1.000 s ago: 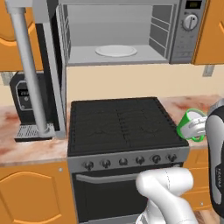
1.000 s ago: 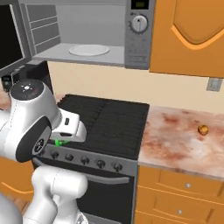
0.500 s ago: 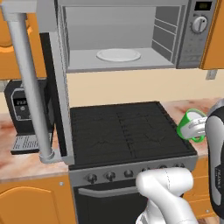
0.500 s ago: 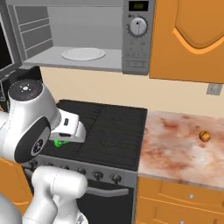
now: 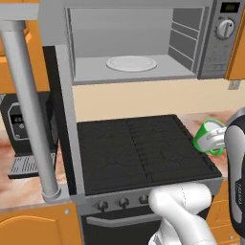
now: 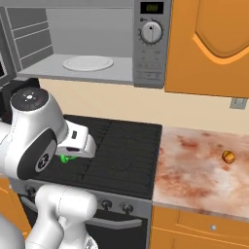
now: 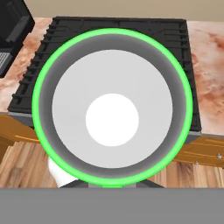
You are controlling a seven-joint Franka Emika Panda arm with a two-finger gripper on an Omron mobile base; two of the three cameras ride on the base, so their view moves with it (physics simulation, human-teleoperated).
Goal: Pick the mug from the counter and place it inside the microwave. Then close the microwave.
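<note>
My gripper (image 5: 214, 141) is shut on the bright green mug (image 5: 206, 136), holding it in the air over the front of the stove. The hand view looks straight down into the mug (image 7: 112, 109), past its green rim to its white inside, and the fingertips are hidden behind it. From the right base view just a sliver of the green mug (image 6: 65, 157) peeks out under the white hand. The grey microwave (image 5: 220, 43) hangs above the stove with its door (image 5: 62, 110) swung open to the left and a white turntable plate (image 5: 131, 63) inside. The mottled counter (image 6: 197, 170) lies right of the stove.
The black ridged stove (image 5: 139, 148) sits below the microwave. A black coffee machine (image 5: 19, 124) stands on the counter to the left, behind the open door's long grey handle (image 5: 28, 110). A small orange-brown lump (image 6: 228, 156) lies on the right counter. Orange cabinets (image 6: 209, 44) flank the microwave.
The whole picture has shifted and grown: the base has driven closer to the stove and microwave. The mug stays in the shut gripper, in the same place relative to the arm.
</note>
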